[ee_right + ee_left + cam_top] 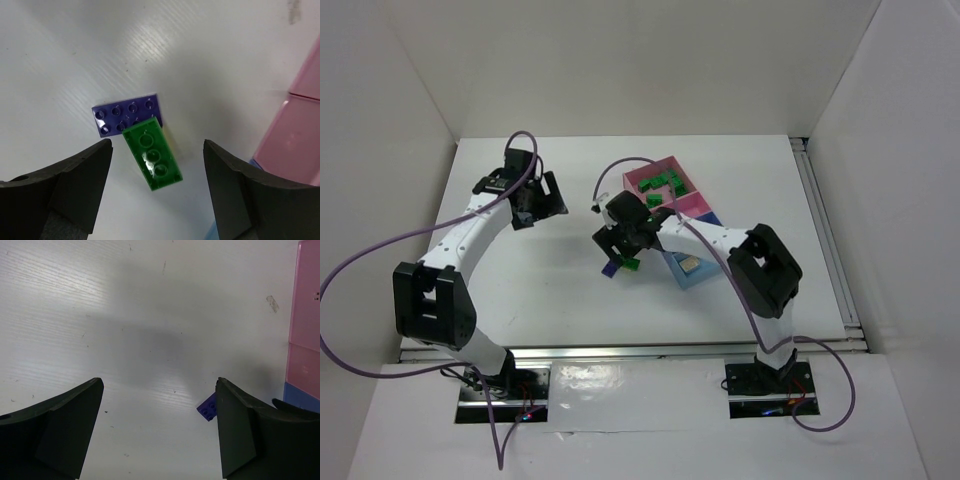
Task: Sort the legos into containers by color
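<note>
A purple lego (127,117) lies flat on the white table. A dark green lego (152,155) lies underside up, overlapping the purple one's near edge. My right gripper (157,146) is open and hovers over the pair with the green lego between its jaws, touching neither. Both legos show in the top view, purple (611,268) and green (632,264), under the right gripper (620,243). My left gripper (159,384) is open and empty over bare table, at the left (535,200). The purple lego (206,408) peeks out beside its right finger.
The row of containers runs along the right: a far pink container (638,180) with several green legos (665,184), a second pink one (695,205), a periwinkle one (709,217), and a light blue one (698,279) holding a cream lego (688,263). White walls enclose the table.
</note>
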Controlling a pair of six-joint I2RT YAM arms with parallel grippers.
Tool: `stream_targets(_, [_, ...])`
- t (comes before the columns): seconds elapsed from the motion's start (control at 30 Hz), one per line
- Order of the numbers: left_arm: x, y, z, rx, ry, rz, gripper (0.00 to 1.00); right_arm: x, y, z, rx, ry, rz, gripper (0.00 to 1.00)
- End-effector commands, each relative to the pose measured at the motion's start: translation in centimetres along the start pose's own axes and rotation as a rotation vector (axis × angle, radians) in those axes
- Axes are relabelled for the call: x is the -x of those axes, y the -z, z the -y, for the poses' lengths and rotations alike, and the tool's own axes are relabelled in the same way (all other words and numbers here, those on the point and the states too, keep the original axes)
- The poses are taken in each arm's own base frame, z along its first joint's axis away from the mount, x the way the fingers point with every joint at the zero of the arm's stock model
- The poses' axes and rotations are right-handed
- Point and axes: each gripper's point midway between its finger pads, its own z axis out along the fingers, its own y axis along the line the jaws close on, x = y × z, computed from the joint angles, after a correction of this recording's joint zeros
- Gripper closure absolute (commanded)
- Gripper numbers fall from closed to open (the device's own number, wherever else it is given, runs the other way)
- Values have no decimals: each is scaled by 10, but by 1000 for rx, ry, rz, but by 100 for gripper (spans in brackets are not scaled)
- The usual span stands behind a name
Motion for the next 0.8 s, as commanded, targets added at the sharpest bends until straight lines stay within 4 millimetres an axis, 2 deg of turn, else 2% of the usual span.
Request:
stream_targets(0.0, [14,6,7,-15,-20,41,5,-2,-8,-12,75,55,-47,20])
stream_targets(0.07, [14,6,7,-15,-20,41,5,-6,-12,-14,86,55,-59,20])
stream_targets(0.13, [15,6,6,-7,-20,45,5,-14,-14,-15,95,54,-73,24])
stream_targets(0.17, [15,6,6,-7,-20,45,5,-12,-15,-15,95,54,-62,26])
stream_targets(0.23, [15,6,6,-7,-20,45,5,-23,-17,-15,95,54,-86,29])
stream_targets(0.27, [15,6,6,-7,-20,45,5,-23,-17,-15,95,54,-87,36])
stream_targets(0.33, [15,6,6,-7,-20,45,5,-28,-18,-13,83,54,-97,41])
stream_targets(0.37, [15,6,6,-7,-20,45,5,-28,-18,-10,69,54,-97,48])
stream_targets(0.67, [17,6,12,-35,-48,38,5,-43,-17,0,6,37,-147,52])
stream_targets(0.77, [15,6,19,-77,-79,17,5,-36,-8,3,-13,29,-125,68])
